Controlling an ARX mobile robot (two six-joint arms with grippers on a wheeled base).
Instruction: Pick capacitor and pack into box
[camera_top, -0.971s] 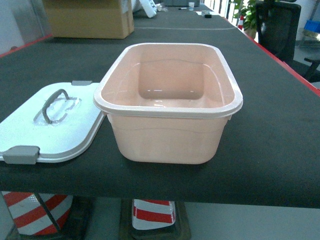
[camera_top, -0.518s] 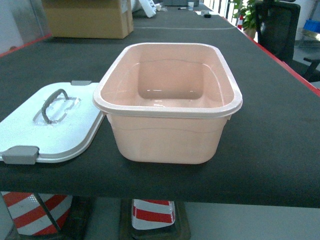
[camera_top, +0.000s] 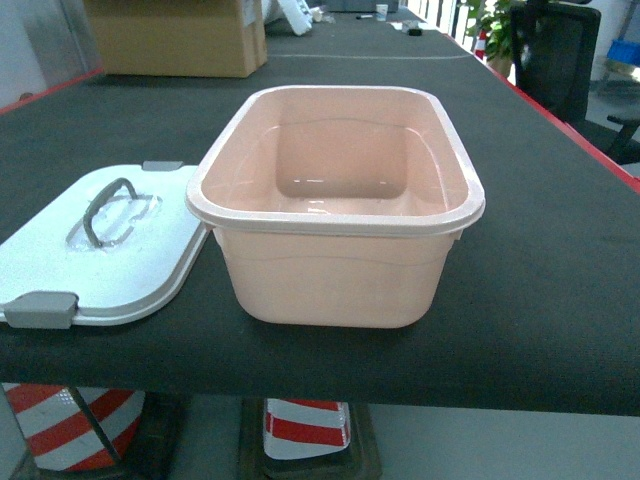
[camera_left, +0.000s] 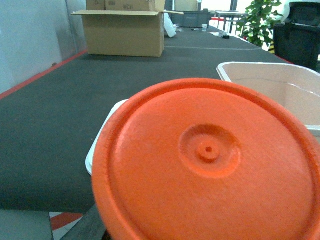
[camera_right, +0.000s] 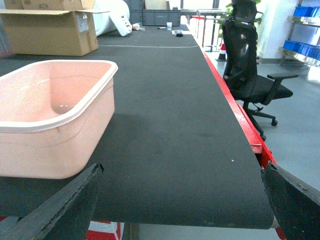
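Seeing the pale pink rounded-rectangular plastic tub (camera_top: 335, 275) standing upright, open and empty, near the front edge of the black-topped desk (camera_top: 540, 300). Seeing its white plastic lid with grey clip latches and grey handle (camera_top: 130, 270) lying flat at the front left corner, just beside the tub's left wall (touching or not, impossible to tell). Noting a brown cardboard carton (camera_top: 175, 40) far back at the left edge, well apart from both.

Filling much of the lower right of the left wrist view: an orange round plastic disc (camera_left: 207, 150) with a raised rim and a small central dimple, very close to the lens. Judging it to be the capacitor, probably being carried by the left end effector, though with the fingers hidden behind the disc, not being able to tell whether clenched or released.

Showing the right end effector (camera_right: 181, 170) spread wide and grasping nothing, hanging off the front edge to the right of the tub, with a black office chair (camera_right: 250, 75) beyond the right edge.

Judging the step in hand as carrying toward the tub, with packing not yet done. Calling next for bringing the disc over the tub's open mouth, clearing the flared rim, lowering inside before letting go, and keeping the lid untouched.
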